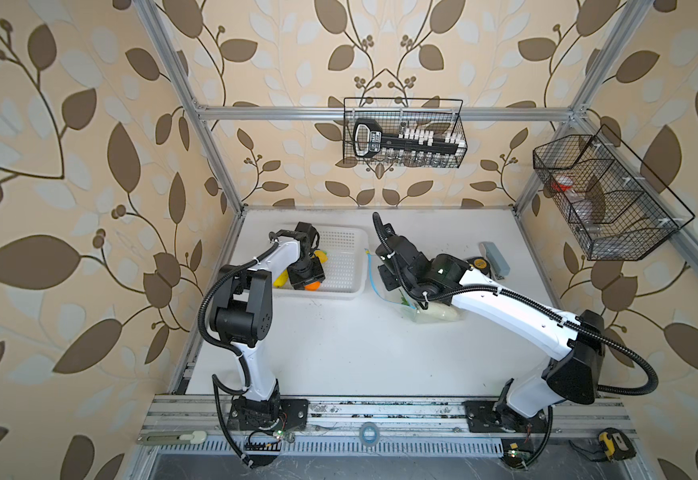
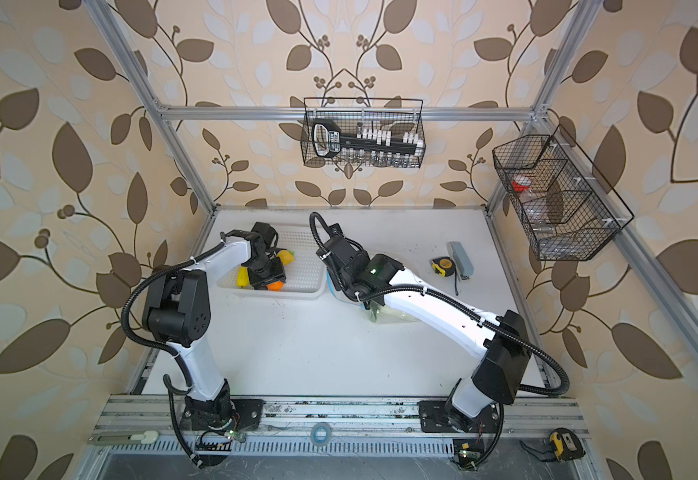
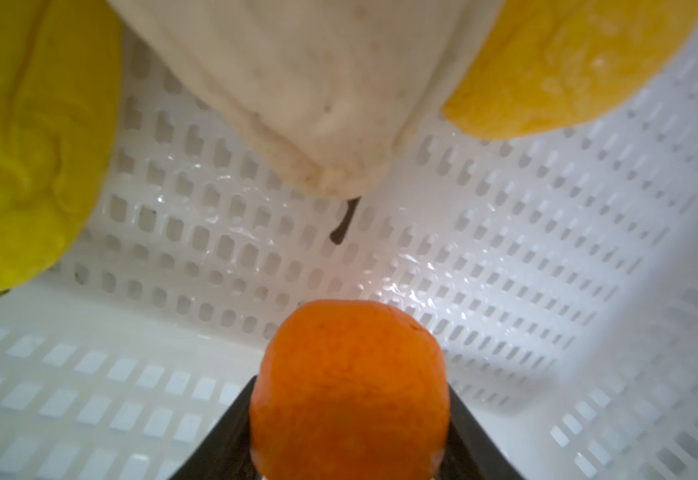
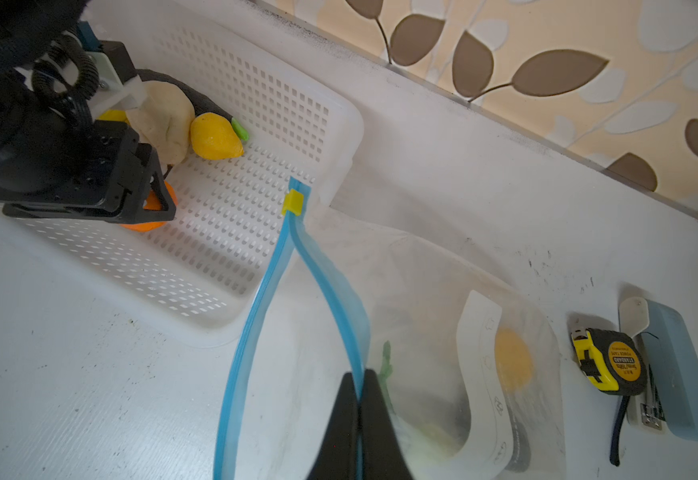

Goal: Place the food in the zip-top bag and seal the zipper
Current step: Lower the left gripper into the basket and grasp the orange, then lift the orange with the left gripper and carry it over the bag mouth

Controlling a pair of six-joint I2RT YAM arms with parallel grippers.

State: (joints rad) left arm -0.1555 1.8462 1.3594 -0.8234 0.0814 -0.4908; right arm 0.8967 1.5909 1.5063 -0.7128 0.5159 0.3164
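Observation:
My left gripper (image 3: 350,388) reaches into the white perforated basket (image 1: 345,249) and is shut on the orange (image 3: 349,365), which also shows in a top view (image 2: 275,286). Around it lie a smooth yellow piece (image 3: 27,145), a pale cream piece (image 3: 318,83), a lemon (image 4: 214,137) and a dark eggplant (image 4: 189,93). The clear zip-top bag (image 4: 422,282) lies right of the basket, mouth gaping. My right gripper (image 4: 359,376) is shut on one lip of the blue zipper (image 4: 326,286); its yellow slider (image 4: 293,202) sits at the far end. Inside the bag are a green leaf (image 4: 386,368), a peach-coloured piece (image 4: 513,365) and a pale cucumber (image 1: 442,312).
A yellow tape measure (image 4: 613,365) and a grey-blue stapler (image 4: 671,374) lie right of the bag near the table's right edge. Two black wire baskets (image 1: 405,133) (image 1: 605,199) hang on the walls. A second tape measure (image 1: 613,444) rests by the front rail.

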